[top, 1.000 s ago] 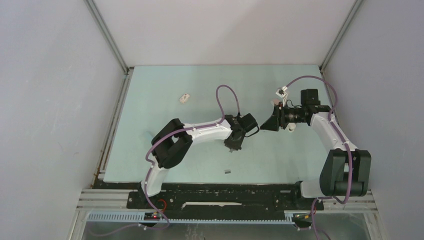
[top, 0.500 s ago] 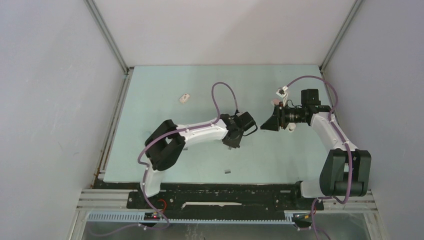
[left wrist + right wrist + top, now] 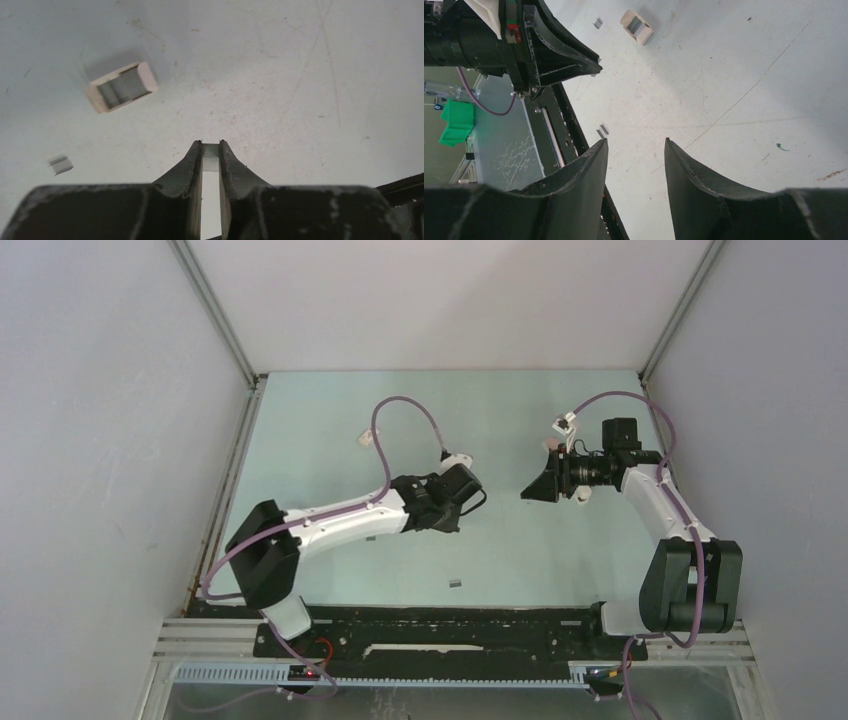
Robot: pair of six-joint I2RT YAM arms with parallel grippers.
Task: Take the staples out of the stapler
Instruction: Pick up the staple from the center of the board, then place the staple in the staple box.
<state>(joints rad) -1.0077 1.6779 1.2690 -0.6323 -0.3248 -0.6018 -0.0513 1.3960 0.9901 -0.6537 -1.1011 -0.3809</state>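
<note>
My left gripper is shut on a short grey strip of staples, pinched between its fingertips a little above the table. In the top view this gripper is near the table's middle. It also shows in the right wrist view. My right gripper is open and empty, held above the table at the right. The stapler shows in no view. Two loose staple strips lie on the table: one left of my left gripper, one near the front edge.
A small pinkish-white box with grey contents lies on the table ahead-left of my left gripper; in the top view it lies at the back left. The black base rail runs along the near edge. Walls enclose the pale green table.
My left arm has swung to the left and its gripper has moved left, away from the right gripper. The right arm has not moved.
</note>
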